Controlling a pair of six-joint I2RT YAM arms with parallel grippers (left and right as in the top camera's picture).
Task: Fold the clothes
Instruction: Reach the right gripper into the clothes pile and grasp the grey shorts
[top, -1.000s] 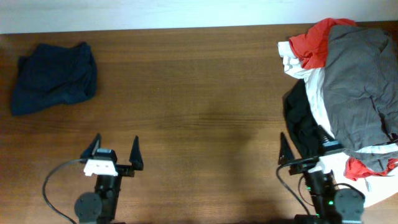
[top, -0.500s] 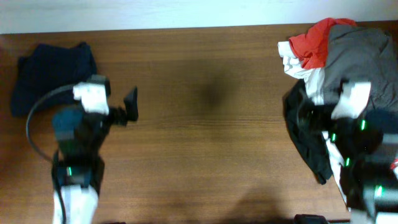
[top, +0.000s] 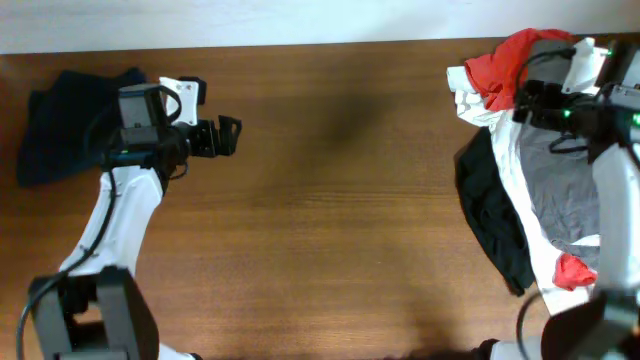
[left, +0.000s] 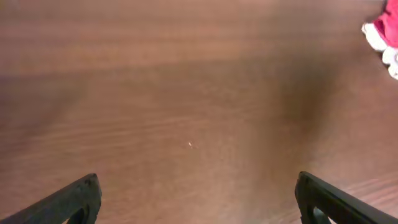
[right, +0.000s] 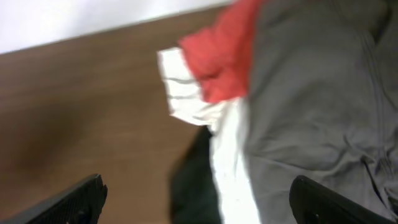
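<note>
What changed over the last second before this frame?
Both arms swung from the near side of the table toward the far side. The left gripper is now near the blue garment, the right gripper over the clothes pile. Both are open, holding nothing. The garment and pile stayed put.

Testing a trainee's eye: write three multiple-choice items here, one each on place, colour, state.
1. The navy garment lies: A) at the table's far left B) at its centre C) at its near edge.
2. The clothes pile lacks: A) red B) grey C) yellow.
3. The left pincer is: A) open, empty B) shut on cloth C) shut, empty.
1 A: it sits alone at the left far edge. 2 C: only red, grey, white, black show. 3 A: fingers wide apart over bare wood.
</note>
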